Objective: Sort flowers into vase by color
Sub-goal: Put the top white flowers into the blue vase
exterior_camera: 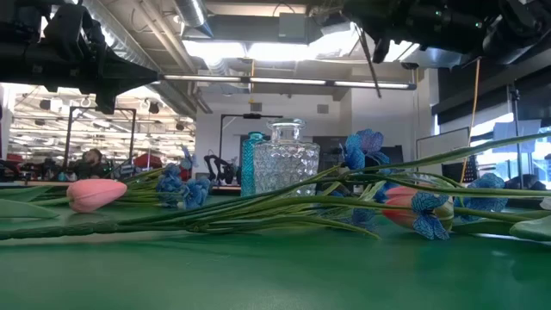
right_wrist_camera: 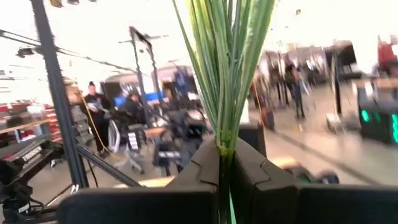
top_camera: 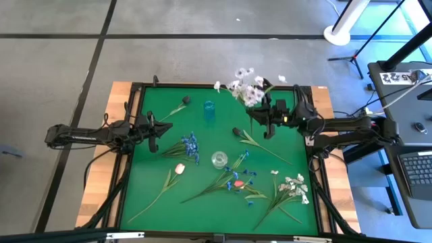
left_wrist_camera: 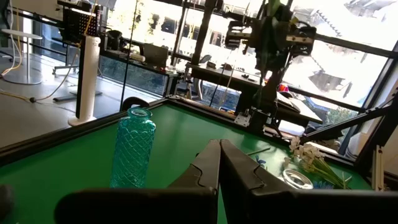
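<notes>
My right gripper (top_camera: 264,121) is raised over the table's far right part and shut on a white-blossom sprig (top_camera: 246,89). Its green stems (right_wrist_camera: 225,74) run out past the fingers. My left gripper (top_camera: 152,131) is shut and empty over the table's left side (left_wrist_camera: 219,163). A blue glass vase (top_camera: 209,109) and a clear glass vase (top_camera: 219,159) stand on the green table (top_camera: 148,196). Lying on the table are a pink tulip (top_camera: 179,169), blue blossoms (top_camera: 191,145), a dark bud (top_camera: 185,100), another dark bud (top_camera: 237,131) and a white cluster (top_camera: 294,186). My right gripper pinches the sprig's bundle of green stems and leaves (right_wrist_camera: 224,146) between its two fingers. The stems run straight on past the fingertips. The sprig is lifted clear of the table, with its white blossoms (top_camera: 244,81) toward the far edge.
A blue and red sprig (top_camera: 236,181) lies near the clear vase, its long stems crossing the table's middle. A black frame (top_camera: 135,121) rims the table. A white post base (top_camera: 341,34) and a stand with a laptop (top_camera: 415,169) are off to the right.
</notes>
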You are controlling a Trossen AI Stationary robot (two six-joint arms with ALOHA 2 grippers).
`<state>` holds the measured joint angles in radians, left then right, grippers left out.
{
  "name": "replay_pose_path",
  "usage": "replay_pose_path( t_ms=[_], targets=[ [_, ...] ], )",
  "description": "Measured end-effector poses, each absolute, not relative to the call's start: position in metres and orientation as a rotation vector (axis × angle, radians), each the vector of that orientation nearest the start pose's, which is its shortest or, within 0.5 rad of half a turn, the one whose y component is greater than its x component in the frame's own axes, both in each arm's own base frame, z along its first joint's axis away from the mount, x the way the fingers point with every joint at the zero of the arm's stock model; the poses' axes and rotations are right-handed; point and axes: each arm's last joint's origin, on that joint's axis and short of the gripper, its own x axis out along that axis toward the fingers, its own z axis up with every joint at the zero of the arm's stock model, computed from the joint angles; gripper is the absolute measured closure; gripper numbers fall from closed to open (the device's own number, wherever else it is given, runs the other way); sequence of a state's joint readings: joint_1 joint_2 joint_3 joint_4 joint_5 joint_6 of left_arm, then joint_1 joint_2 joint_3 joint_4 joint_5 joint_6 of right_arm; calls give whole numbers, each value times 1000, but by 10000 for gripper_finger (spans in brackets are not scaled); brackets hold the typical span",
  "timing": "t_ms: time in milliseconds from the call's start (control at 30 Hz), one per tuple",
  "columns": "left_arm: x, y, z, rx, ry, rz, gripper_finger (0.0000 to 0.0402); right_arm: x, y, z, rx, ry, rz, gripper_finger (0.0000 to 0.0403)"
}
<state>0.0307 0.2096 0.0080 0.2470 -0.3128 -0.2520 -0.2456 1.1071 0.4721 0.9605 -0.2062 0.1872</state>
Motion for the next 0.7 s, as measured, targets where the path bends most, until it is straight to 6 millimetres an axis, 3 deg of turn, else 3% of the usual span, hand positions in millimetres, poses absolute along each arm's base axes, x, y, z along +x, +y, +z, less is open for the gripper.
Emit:
replay_pose_path(
  t_ms=[233, 400, 700],
  targets=[
    [109, 12, 172, -256, -89, 336, 401, 244, -48, 256, 26, -443, -81, 377],
    [109, 12, 172, -256, -88, 336, 401, 270, -72, 254, -14, -557, -124, 387],
    [109, 12, 173, -256, -88, 336, 401, 339, -131, 259, -40, -502, -65, 381]
  ],
)
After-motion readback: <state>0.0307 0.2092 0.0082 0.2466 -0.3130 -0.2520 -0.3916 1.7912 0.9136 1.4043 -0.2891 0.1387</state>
